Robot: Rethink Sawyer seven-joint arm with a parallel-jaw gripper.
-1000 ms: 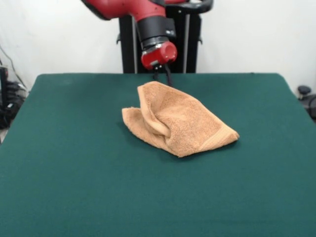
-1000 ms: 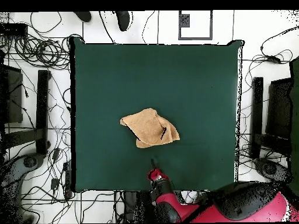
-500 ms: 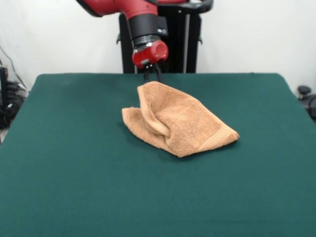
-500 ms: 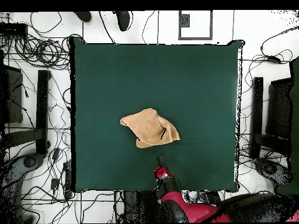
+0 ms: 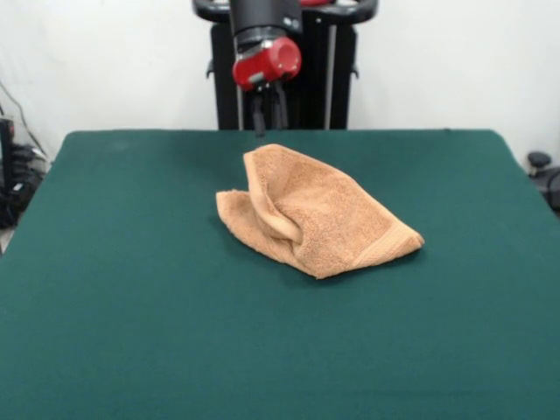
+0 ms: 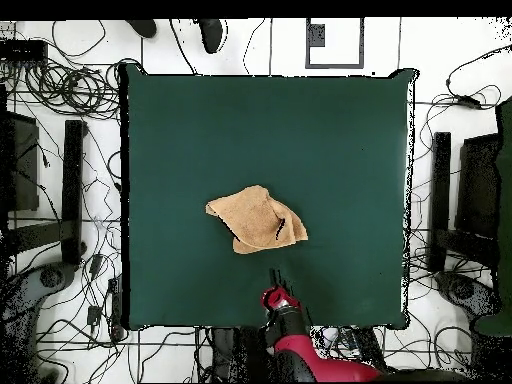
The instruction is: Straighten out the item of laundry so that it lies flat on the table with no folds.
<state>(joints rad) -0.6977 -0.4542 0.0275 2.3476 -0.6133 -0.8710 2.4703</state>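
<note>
towel [image 5: 315, 214] bunched mid-counter [image 5: 131, 332], long axis slanting toward its banded corner; gripper [image 5: 269, 118] above its far tip, jaws seemingly slightly spread.

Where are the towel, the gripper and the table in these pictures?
towel [image 5: 328, 219]: front view, middle of its folded top layer.
gripper [image 5: 269, 118]: front view, between its fingertips, above the towel's far corner.
table [image 5: 131, 332]: front view, bare green cloth near the camera.

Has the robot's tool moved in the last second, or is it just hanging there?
Yes. In the front view the tool has risen and shifted left against the towel, whose top corner it sat just above; the towel itself has not moved on the table.
</note>
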